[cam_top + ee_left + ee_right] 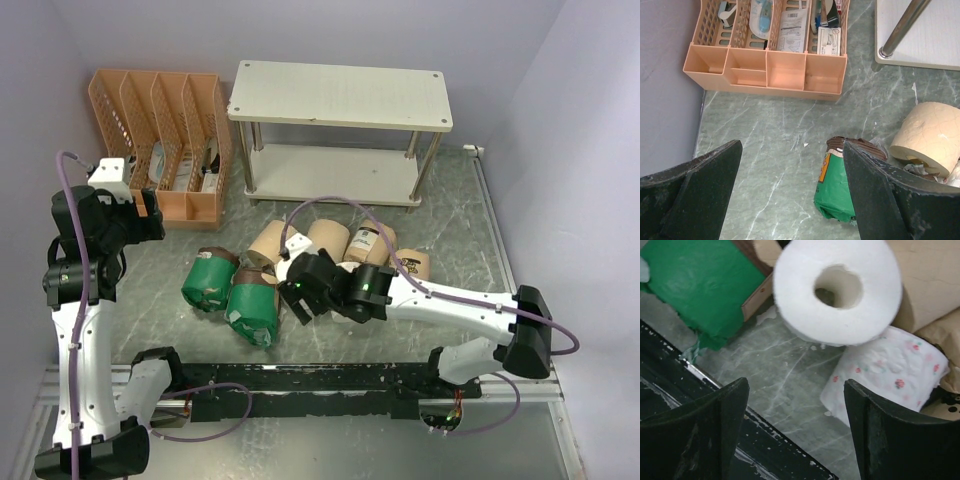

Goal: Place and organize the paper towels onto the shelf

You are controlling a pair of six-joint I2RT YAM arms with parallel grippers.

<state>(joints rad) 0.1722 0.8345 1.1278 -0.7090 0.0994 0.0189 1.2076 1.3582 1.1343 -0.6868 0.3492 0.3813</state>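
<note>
The shelf (pixel 340 95) stands at the back, both boards bare. The paper towels lie clustered on the table in front of it: two green-wrapped rolls (pixel 208 280) (pixel 253 310), two bare tan rolls (pixel 267 243) (pixel 328 238), two tan-wrapped printed rolls (pixel 368 242) (pixel 412 262) and two white rolls. My right gripper (pixel 290 290) is open and empty, low over the cluster. In the right wrist view it (pixel 795 435) hangs just short of two white rolls (pixel 837 287) (pixel 885 375). My left gripper (pixel 150 215) is open and empty, raised left of the cluster. A green roll (pixel 835 185) lies beside its right finger (pixel 890 200).
An orange slotted file organizer (pixel 160 140) holding small items stands left of the shelf, also in the left wrist view (pixel 770 70). A shelf leg (pixel 902 25) shows there. A black rail (pixel 320 380) runs along the near edge. Walls close in on left, back and right.
</note>
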